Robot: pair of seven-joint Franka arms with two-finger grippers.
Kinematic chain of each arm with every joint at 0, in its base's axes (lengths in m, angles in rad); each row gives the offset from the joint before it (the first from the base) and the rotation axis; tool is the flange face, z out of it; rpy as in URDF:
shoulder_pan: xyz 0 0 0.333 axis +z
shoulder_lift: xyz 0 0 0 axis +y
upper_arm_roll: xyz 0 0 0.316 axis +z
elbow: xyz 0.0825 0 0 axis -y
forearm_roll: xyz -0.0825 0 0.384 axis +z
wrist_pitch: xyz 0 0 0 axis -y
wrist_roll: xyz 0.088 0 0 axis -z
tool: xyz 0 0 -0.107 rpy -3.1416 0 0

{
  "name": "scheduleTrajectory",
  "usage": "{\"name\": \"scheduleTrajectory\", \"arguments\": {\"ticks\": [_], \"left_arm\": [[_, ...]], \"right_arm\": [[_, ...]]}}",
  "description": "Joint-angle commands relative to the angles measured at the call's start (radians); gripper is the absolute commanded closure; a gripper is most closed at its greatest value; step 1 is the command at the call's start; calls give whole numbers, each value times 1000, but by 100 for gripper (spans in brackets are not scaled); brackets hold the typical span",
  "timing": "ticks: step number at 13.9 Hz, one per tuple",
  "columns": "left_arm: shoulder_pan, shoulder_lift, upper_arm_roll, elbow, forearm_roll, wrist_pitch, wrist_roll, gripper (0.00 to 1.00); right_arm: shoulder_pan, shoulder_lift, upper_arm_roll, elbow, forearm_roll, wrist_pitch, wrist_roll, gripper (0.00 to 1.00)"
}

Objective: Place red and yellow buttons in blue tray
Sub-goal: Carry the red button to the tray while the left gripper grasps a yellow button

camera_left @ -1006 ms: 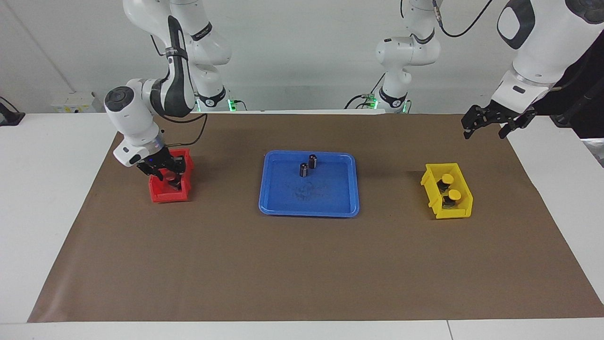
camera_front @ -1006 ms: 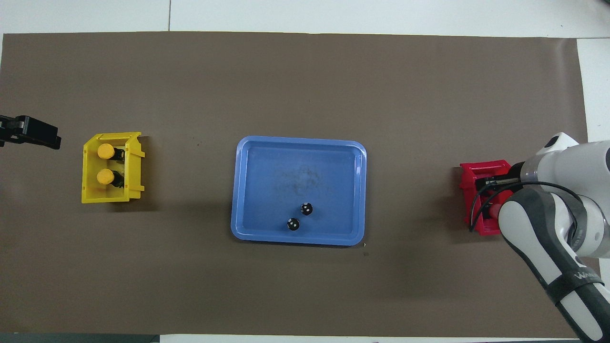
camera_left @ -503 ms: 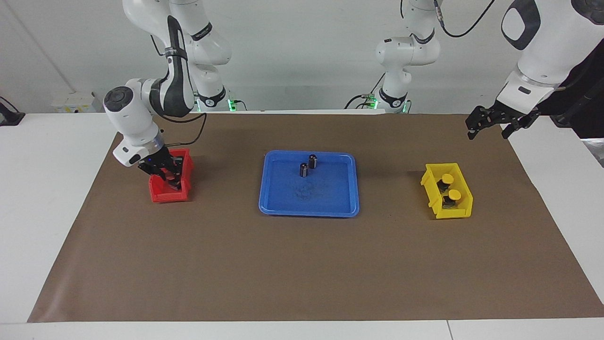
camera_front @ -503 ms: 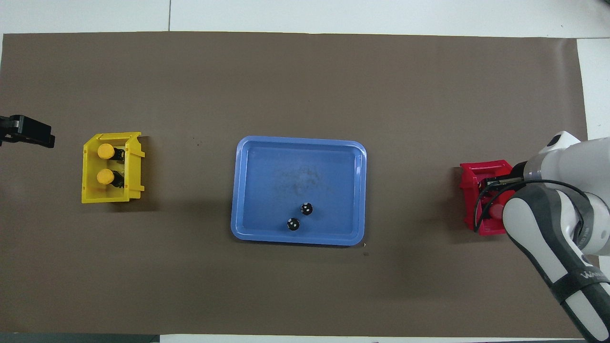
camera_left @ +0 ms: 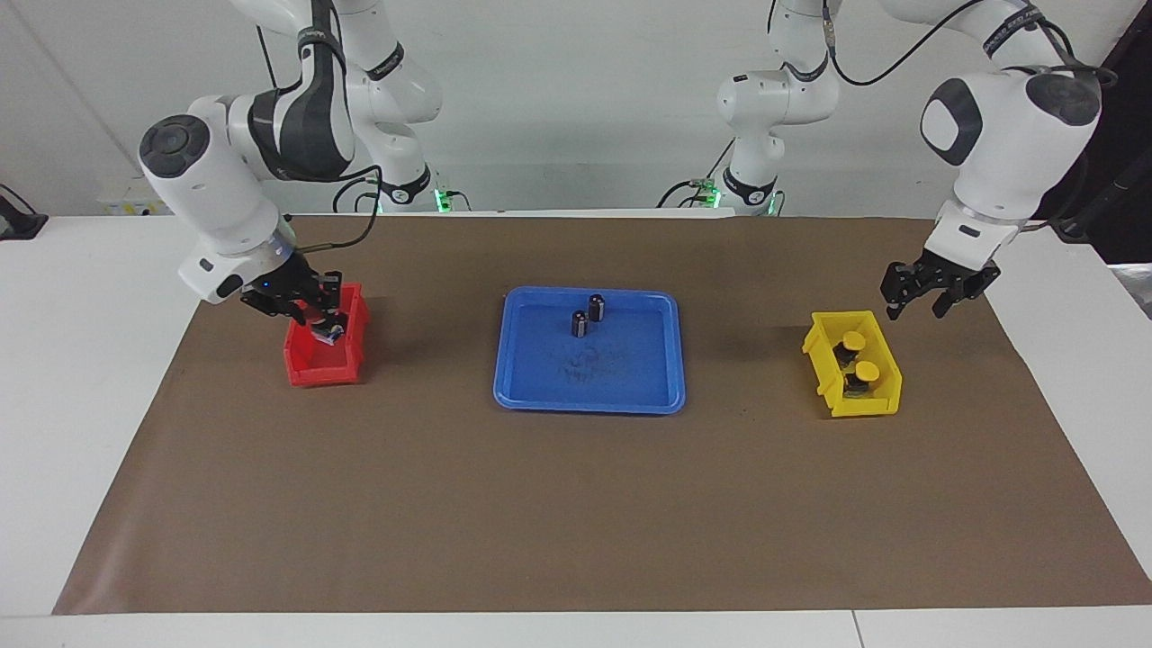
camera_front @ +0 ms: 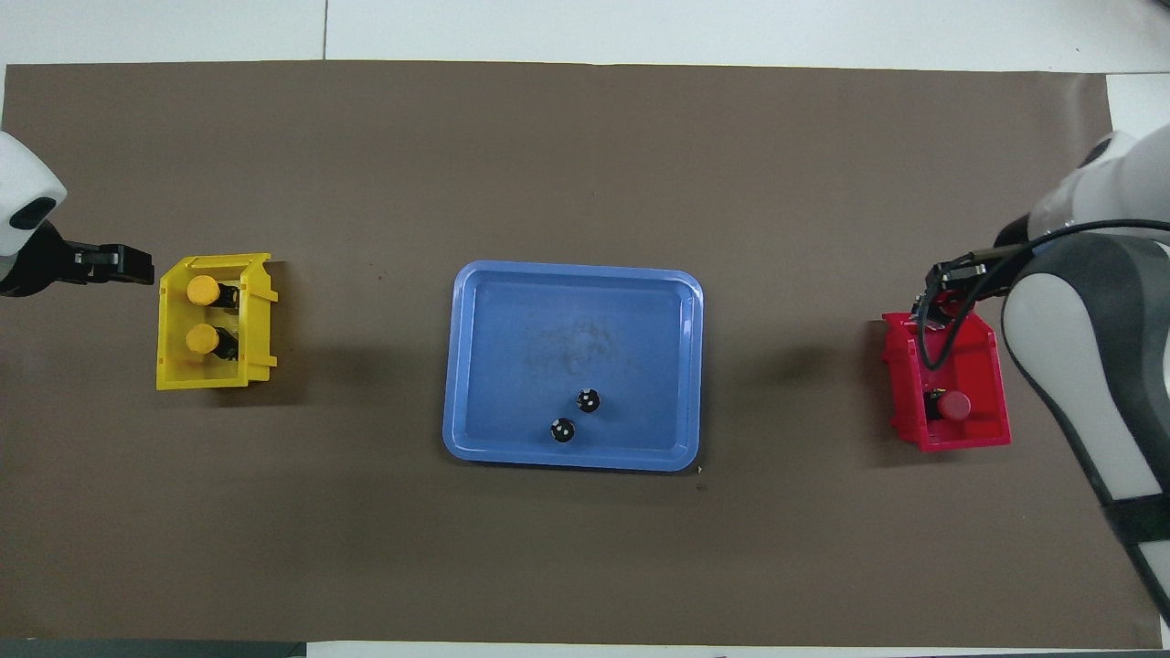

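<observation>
My right gripper is above the red bin, shut on a red button lifted clear of the bin's rim. In the overhead view this gripper is over the bin's end farther from the robots, and a second red button lies in the bin. Two yellow buttons sit in the yellow bin; they show from overhead too. My left gripper is open, in the air beside that bin. The blue tray lies mid-table.
Two dark capless cylinders stand in the blue tray, at its end nearer the robots. A brown mat covers the table.
My right gripper has risen out of the red bin with a red button in it. My left gripper has come down and moved in close beside the yellow bin.
</observation>
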Motion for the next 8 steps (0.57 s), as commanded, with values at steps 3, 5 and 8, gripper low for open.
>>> {"name": "scheduleTrajectory", "arguments": {"ticks": [3,5,8], "left_arm": [[5,79,-6,-82,-4,173,6,31],[-1,123,-7,-80,-9,209,3,31],[-4,158,-7,-89,-9,240,-3,31]], "right_arm": [[331,137,1,104,9,127,460,78],[458,278,0,168,-7,187,635,78],[539,472,-1,371,-93,188,790,78]]}}
